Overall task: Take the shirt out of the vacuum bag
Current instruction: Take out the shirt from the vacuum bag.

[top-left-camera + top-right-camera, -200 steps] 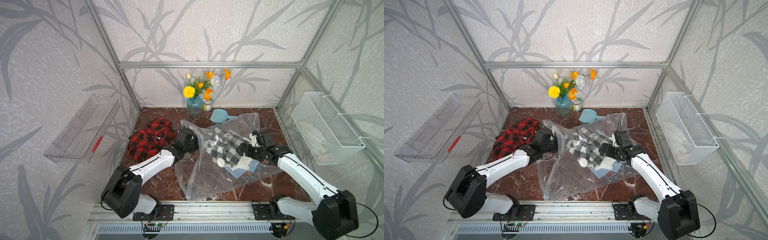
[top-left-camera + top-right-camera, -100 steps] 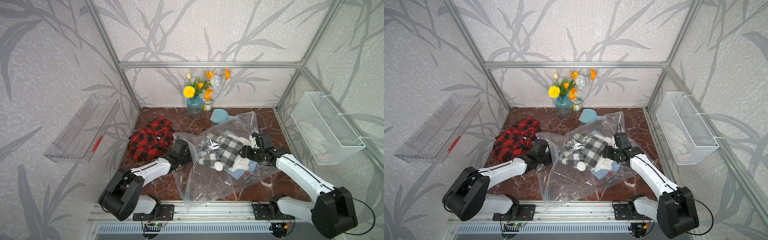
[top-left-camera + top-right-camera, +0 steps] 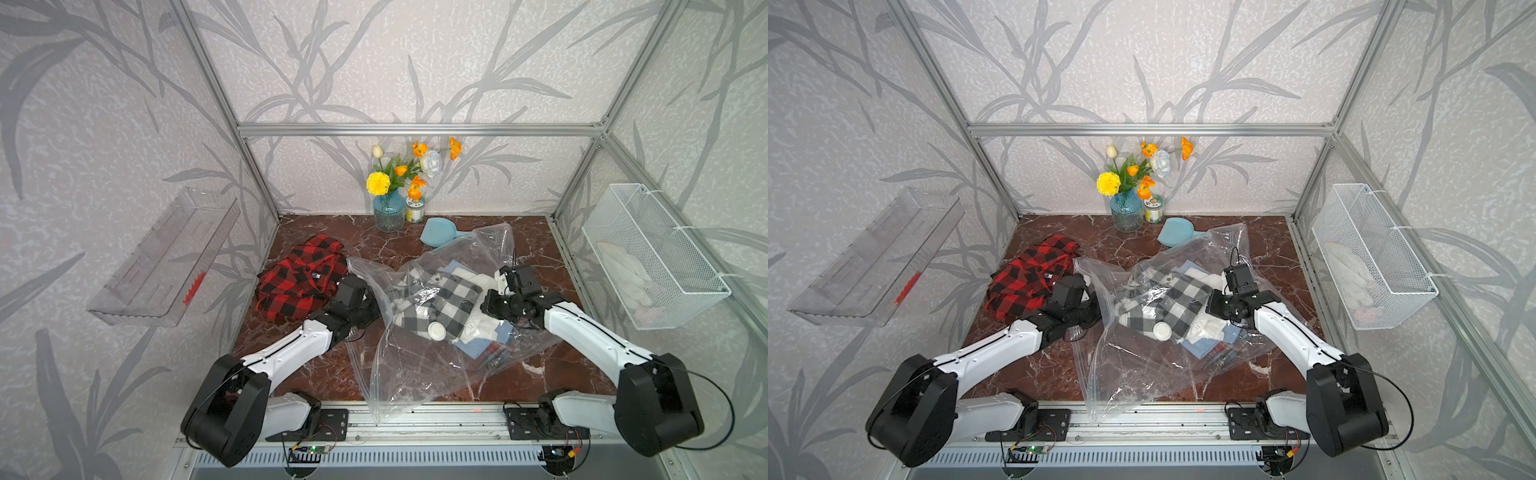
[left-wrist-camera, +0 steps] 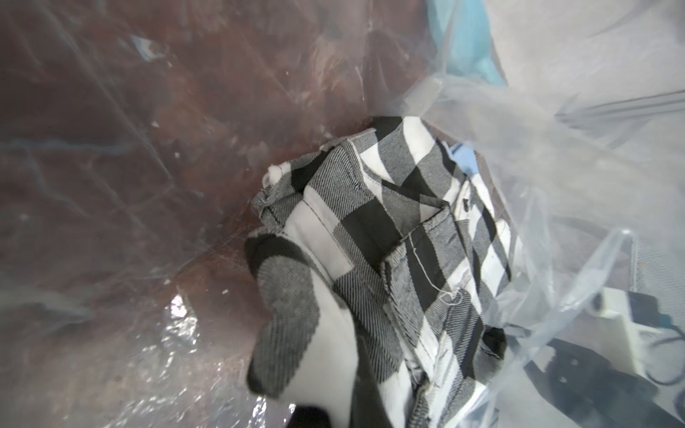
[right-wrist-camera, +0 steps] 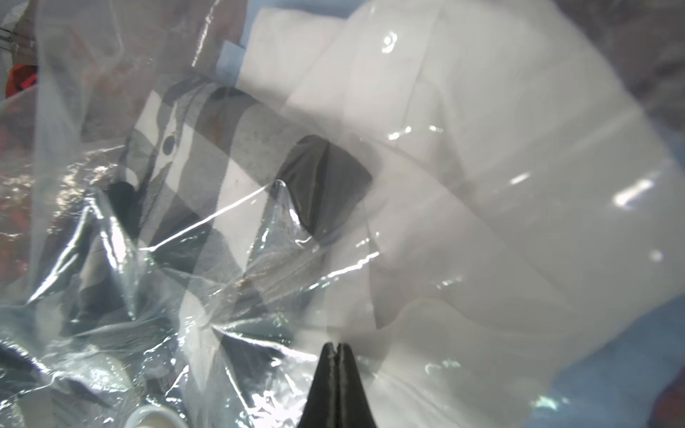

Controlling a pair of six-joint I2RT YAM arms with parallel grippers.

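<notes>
The vacuum bag [image 3: 415, 374] [image 3: 1133, 374] lies crumpled across the middle of the marble table, its white valve cap [image 3: 436, 331] facing up. Inside it lies a black-and-white checked shirt [image 3: 444, 299] [image 4: 370, 259]. My left gripper [image 3: 372, 308] reaches in at the bag's left edge and is shut on a fold of the shirt; its fingertips are hidden by cloth and plastic. My right gripper [image 3: 486, 305] [image 5: 336, 346] rests on the bag's right side, its fingers pressed together on a pinch of the clear plastic.
White and blue folded clothes [image 3: 482, 332] also lie inside the bag. A red-and-black checked shirt [image 3: 299, 278] lies at the left. A flower vase [image 3: 388, 212], a small jar [image 3: 414, 210] and a blue dish [image 3: 436, 237] stand at the back. A wire basket [image 3: 648, 257] hangs on the right wall.
My right gripper has closed from wide open onto the bag's plastic. The left arm has drawn back towards the front left, and the checked shirt has shifted left inside the bag.
</notes>
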